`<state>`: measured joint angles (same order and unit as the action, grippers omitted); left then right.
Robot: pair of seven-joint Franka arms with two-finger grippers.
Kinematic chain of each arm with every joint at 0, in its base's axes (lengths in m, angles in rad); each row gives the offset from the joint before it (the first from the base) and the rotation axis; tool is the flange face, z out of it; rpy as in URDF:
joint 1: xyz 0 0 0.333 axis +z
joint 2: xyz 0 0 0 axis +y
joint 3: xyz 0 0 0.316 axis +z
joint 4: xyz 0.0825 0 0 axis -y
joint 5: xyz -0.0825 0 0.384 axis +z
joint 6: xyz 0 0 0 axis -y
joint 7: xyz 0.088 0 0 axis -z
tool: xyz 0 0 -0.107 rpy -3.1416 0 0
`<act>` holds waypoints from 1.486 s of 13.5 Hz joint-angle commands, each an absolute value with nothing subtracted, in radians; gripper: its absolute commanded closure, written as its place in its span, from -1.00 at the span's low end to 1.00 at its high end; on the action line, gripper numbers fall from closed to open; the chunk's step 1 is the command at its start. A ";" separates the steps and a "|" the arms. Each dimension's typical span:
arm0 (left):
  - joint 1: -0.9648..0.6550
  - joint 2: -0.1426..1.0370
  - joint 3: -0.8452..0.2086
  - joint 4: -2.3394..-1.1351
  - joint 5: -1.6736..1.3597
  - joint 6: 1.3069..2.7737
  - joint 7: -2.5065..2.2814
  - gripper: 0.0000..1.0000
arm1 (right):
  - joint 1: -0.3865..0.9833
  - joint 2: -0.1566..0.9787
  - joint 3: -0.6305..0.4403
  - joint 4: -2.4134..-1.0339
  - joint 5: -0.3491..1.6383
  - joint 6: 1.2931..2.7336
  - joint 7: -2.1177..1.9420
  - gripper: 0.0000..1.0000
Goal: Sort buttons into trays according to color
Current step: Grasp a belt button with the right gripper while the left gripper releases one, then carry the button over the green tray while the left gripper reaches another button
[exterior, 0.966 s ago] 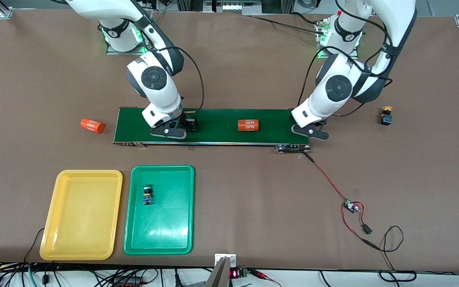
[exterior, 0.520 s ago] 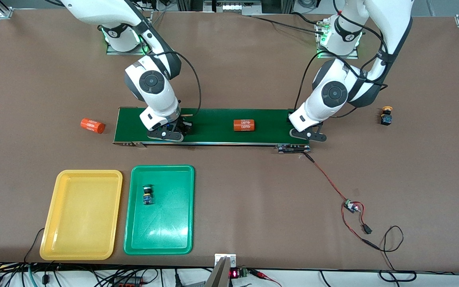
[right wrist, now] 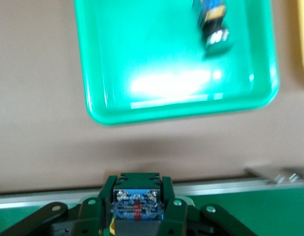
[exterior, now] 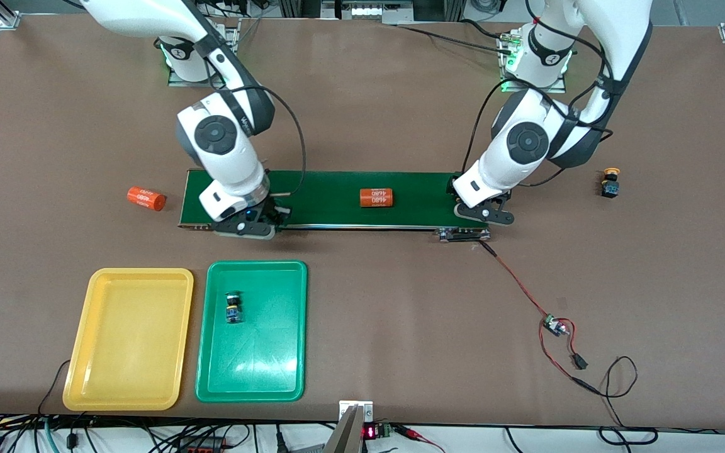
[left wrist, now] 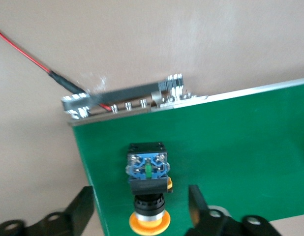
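Nearest to me on the brown surface (exterior: pixel 375 302) lie the two trays side by side. The yellow tray (exterior: pixel 128 340) holds nothing; the green tray (exterior: pixel 252 331) carries one button (exterior: pixel 232 307) lying on its side. Farther from me runs the dark-green conveyor belt (exterior: pixel 331 199). My right gripper (right wrist: pixel 137 209) hangs over the belt's near edge at the right arm's end, its fingers (right wrist: pixel 174 211) clamped on a second button (right wrist: pixel 136 202), blue body showing. An orange cylinder (exterior: pixel 377 197) lies mid-belt, and another orange cylinder (exterior: pixel 146 198) rests on the surface off the belt's end. Over the belt's end toward the left arm, my left gripper (left wrist: pixel 142 209) hovers with fingers (left wrist: pixel 197 204) apart, either side of a yellow-capped button (left wrist: pixel 147 189) lying on the belt. One more yellow-capped button (exterior: pixel 610 183) stands alone toward the left arm's end.
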<state>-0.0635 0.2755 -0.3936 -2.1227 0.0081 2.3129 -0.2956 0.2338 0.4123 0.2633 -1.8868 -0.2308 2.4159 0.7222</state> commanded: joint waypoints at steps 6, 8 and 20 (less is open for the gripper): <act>0.149 0.228 -0.202 -2.137 -0.021 2.244 -0.045 -1.00 | 0.238 0.672 0.206 -1.481 -0.184 2.277 0.482 0.77; 0.175 0.241 -0.140 -2.141 -0.021 2.243 0.079 -1.00 | 0.241 0.744 0.199 -1.401 -0.186 2.276 0.472 0.77; 0.382 0.305 -0.081 -2.238 0.061 2.272 0.500 -1.00 | 0.267 0.991 0.109 -1.253 -0.190 2.511 0.391 0.76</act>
<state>0.3490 0.3220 -0.0765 -2.2094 0.0408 2.2553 0.4455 0.2546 0.9610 0.1174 -1.2929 -0.1982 2.4949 0.4131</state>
